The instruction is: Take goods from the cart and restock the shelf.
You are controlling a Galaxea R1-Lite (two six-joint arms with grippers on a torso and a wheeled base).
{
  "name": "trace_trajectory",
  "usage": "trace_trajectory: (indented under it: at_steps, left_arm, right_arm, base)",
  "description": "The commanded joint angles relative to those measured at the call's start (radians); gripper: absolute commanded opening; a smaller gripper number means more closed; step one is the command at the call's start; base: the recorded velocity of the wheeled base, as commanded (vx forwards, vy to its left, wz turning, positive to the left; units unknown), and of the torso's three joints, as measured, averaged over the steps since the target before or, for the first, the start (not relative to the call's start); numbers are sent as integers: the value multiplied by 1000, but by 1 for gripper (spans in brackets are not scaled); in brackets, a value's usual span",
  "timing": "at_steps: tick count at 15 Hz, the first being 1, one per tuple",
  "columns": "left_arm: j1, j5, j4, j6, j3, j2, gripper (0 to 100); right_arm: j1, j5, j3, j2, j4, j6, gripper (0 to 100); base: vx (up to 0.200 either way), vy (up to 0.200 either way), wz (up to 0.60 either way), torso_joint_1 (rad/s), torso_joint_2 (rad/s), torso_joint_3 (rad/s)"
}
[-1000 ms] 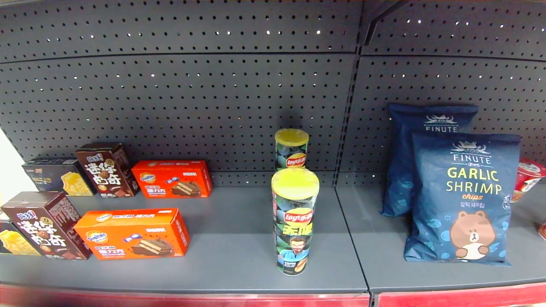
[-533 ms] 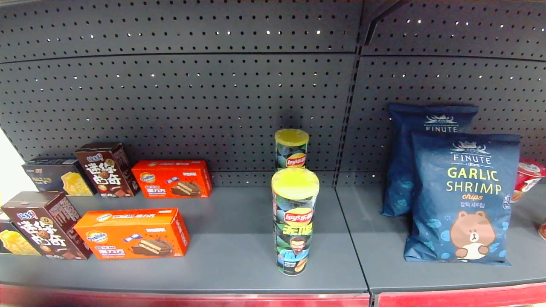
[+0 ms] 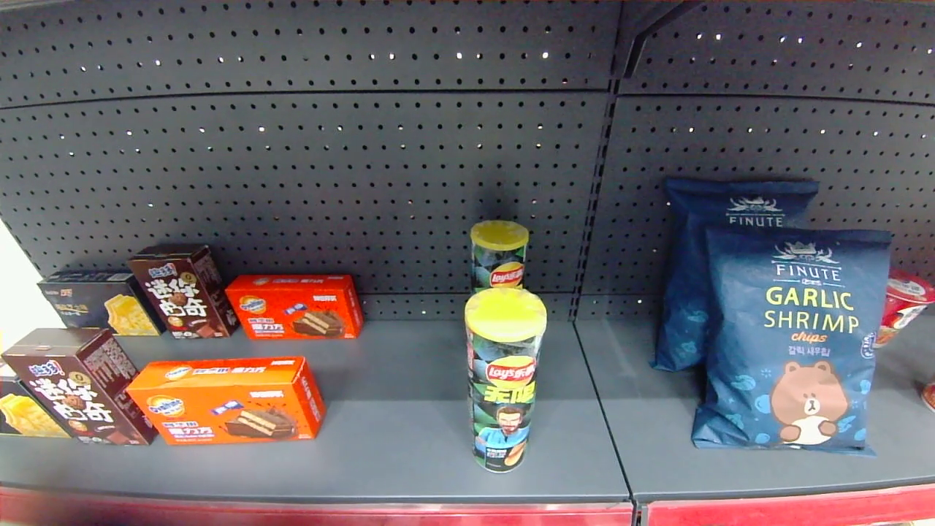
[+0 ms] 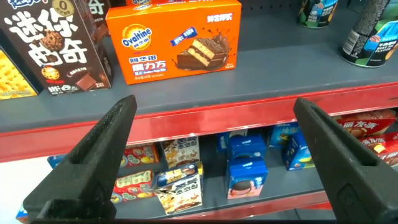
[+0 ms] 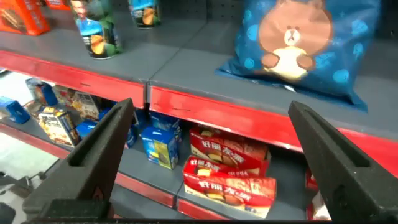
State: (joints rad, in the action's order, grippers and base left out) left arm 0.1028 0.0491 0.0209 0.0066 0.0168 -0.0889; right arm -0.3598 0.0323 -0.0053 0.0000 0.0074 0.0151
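Note:
On the grey shelf [image 3: 409, 409] two chip cans with yellow lids stand one behind the other, the front can [image 3: 505, 378] and the rear can [image 3: 499, 256]. At the left lie orange wafer boxes [image 3: 228, 400], brown cookie boxes [image 3: 73, 383] and a dark cracker box [image 3: 98, 301]. Two blue shrimp-chip bags [image 3: 792, 340] lean at the right. My left gripper [image 4: 211, 155] is open below the shelf's red front edge [image 4: 186, 118], under the orange box [image 4: 174, 40]. My right gripper [image 5: 205, 162] is open before the red edge [image 5: 217, 112], below the blue bag [image 5: 305, 43].
A perforated dark back panel [image 3: 329, 168] rises behind the goods. A red cup-like pack [image 3: 902, 303] sits at the far right. The lower shelf holds blue boxes [image 4: 245, 168] and red boxes [image 5: 227, 168]. Open shelf surface lies between the orange boxes and the cans.

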Motion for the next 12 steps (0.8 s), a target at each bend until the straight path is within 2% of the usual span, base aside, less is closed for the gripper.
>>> trace_trajectory:
  at_steps: [1, 12]
  left_arm:
    - [0, 3, -2, 1, 0, -2, 100]
    - [0, 14, -4, 0, 2, -2, 100]
  right_arm:
    - [-4, -9, 4, 0, -6, -11, 100]
    - [-4, -6, 4, 0, -6, -17, 100]
  base:
    - [0, 0, 0, 0, 0, 0]
    - [0, 0, 0, 0, 0, 0]
